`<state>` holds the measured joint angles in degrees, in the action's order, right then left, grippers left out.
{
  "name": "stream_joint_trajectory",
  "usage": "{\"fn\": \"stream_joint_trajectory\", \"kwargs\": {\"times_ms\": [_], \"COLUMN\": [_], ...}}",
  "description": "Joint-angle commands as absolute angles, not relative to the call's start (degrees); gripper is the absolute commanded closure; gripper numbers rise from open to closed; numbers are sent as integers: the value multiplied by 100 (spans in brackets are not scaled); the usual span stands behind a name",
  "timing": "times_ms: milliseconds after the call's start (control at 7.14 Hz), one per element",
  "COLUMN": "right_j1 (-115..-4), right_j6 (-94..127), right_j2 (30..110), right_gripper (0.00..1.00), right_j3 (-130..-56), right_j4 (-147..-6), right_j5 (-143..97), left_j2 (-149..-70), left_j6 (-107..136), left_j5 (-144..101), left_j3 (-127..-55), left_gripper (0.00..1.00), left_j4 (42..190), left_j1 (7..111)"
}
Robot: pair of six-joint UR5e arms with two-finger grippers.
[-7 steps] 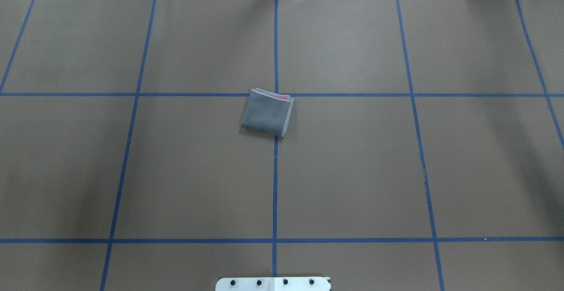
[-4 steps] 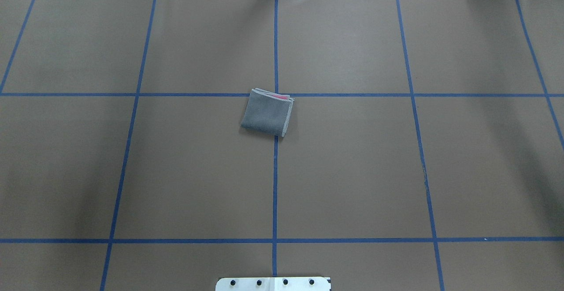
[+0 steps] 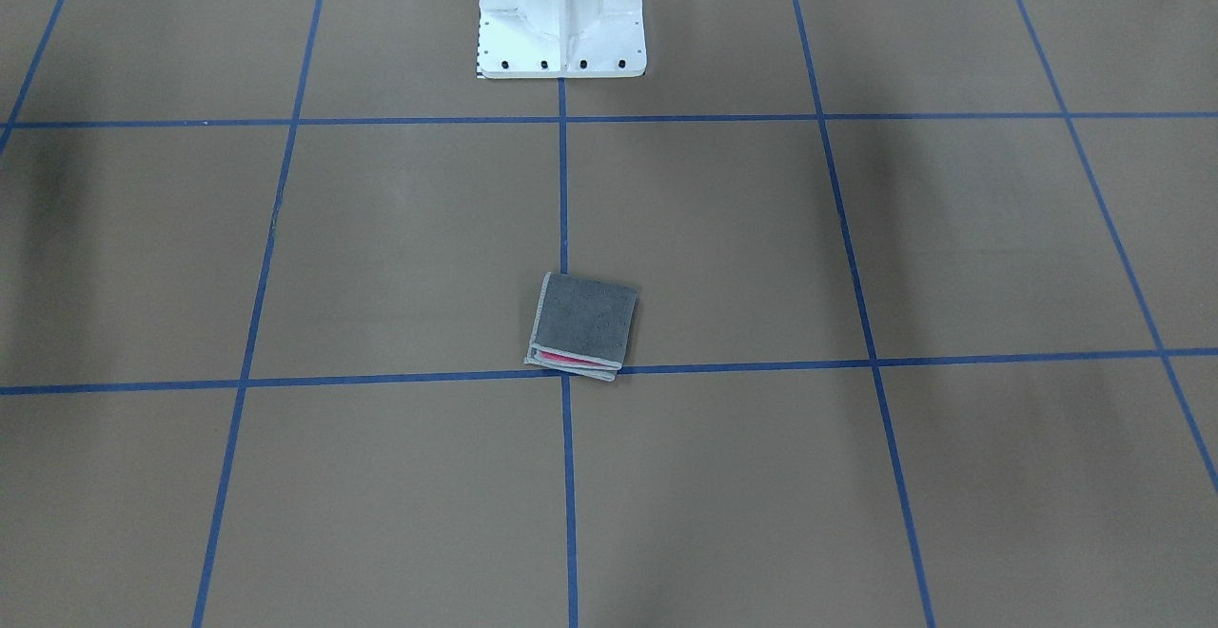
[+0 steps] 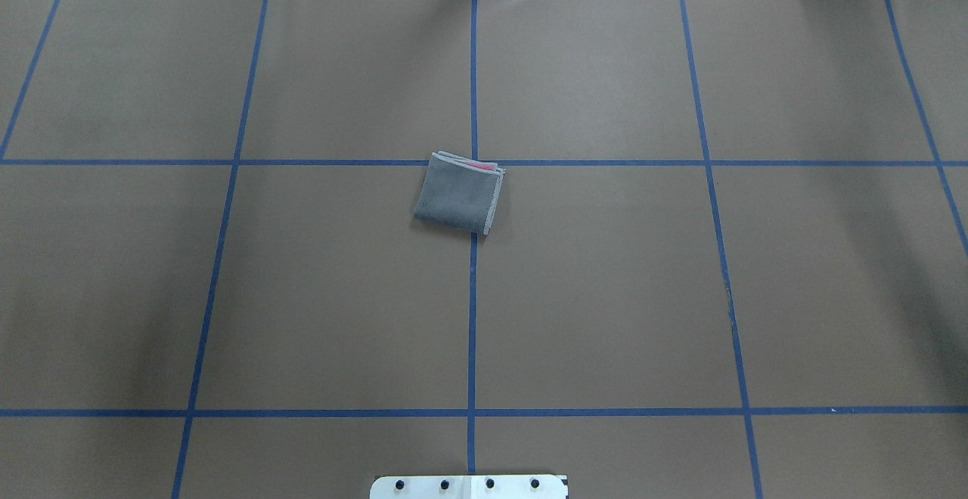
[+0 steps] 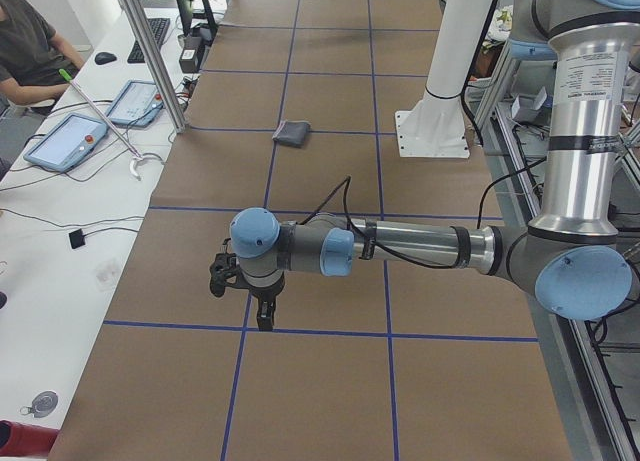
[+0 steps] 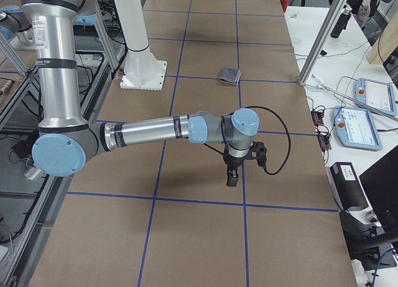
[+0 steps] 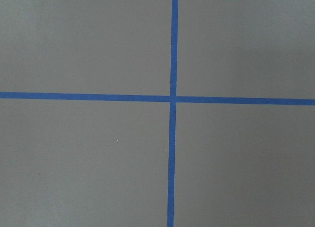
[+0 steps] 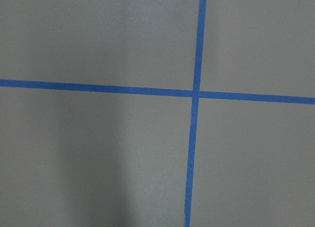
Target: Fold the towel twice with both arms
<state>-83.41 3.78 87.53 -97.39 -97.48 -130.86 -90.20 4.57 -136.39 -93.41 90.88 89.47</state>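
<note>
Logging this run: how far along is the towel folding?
Looks done: the towel lies as a small layered square, grey outside, pink peeking at one edge. In hand: nothing; the left gripper and right gripper hang over the table, away from it. Left: apparently nothing.

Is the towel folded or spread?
Folded: the towel lies as a compact grey square, stacked border edges and pink showing along one side.

Nothing is legible: small print on the left arm (image 5: 583, 111) and right arm (image 6: 56, 63) is too blurred.

Brown tbl (image 4: 605, 295), blue tape grid (image 4: 472, 317)
</note>
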Motion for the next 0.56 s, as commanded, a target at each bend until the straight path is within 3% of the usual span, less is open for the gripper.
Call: {"fn": "stream_joint_trajectory", "kwargs": {"times_ms": [0,420], "right_j1": [-8341,-8332], "right_j6": [378,378], "right_j2": [8754,8754], "right_gripper": [0,0], "right_j3": [-9738,-9721], "right_j4": [-9747,-9747], "right_j5": [-13087,-13087], "left_j2": [-9026,-9026], "left_j6": [457,448], "left_j5": [-13641,-13641], "left_j3": [-9334,-9360], "left_gripper": [0,0], "left_j4": [9097,9097], "left_j1": [8947,8947]}}
